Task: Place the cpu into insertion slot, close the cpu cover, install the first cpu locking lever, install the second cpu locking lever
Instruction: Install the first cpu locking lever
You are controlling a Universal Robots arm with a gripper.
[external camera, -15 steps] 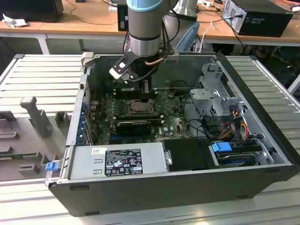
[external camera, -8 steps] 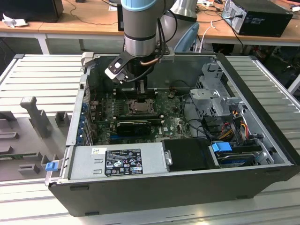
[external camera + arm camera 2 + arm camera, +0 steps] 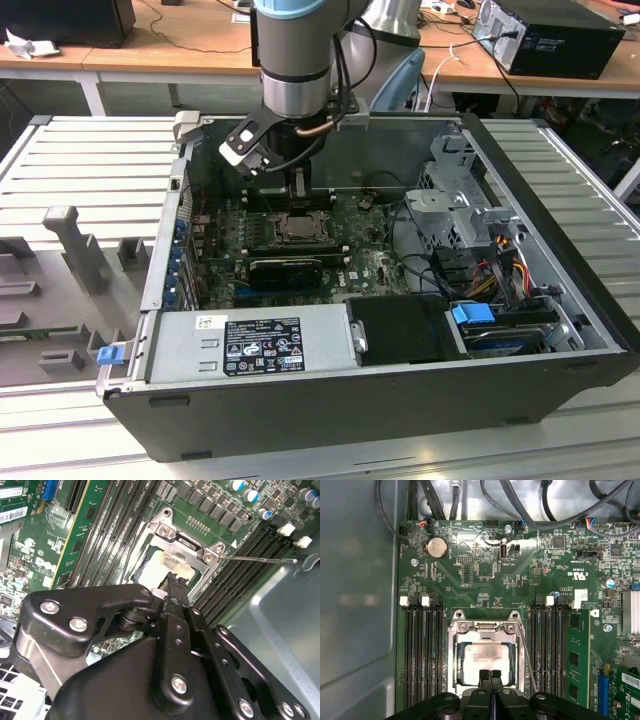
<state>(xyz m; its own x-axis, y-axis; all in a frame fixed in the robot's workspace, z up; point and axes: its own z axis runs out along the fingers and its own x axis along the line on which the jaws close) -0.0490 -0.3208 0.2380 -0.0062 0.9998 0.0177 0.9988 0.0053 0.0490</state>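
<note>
table (image 3: 90,160): grey ribbed metal, foreground | blocks (image 3: 75,245): grey, standing on table at the exterior view's left | desks (image 3: 150,50): wooden tops, white legs, along the back | box (image 3: 65,20): black, on desk | computer (image 3: 555,35): black, lying on desk at the exterior view's right | cables (image 3: 190,20): loose on desks | robot arm's joint cap: blue, by desks | light: even, soft

A robotics lab or electronics workshop: an opened computer tower (image 3: 300,420) lay on a ribbed metal table (image 3: 90,160) beneath an industrial robot arm (image 3: 295,60), while wooden workbenches (image 3: 180,55) behind carried loose cables (image 3: 445,62) and another computer (image 3: 560,35).
</note>
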